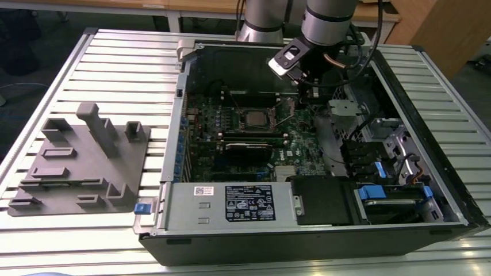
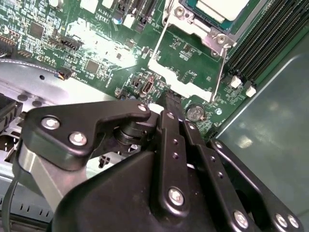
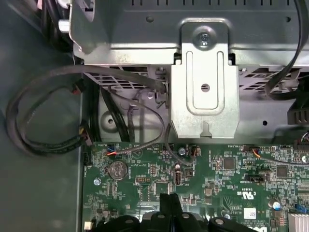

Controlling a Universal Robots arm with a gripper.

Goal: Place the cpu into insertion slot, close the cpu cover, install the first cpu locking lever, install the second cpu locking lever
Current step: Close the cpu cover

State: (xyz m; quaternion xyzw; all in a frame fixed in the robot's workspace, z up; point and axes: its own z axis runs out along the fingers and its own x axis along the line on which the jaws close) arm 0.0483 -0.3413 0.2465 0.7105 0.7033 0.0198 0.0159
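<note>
Black gripper (image 2: 169,101), pressed together, hangs over the green board (image 3: 145,174) beside the seated cpu (image 1: 254,119).

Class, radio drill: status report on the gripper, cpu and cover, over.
Gripper shut, empty, tips just above the motherboard. Cpu seated in insertion slot. Cpu cover open, not over the cpu. No obstruction seen.
</note>
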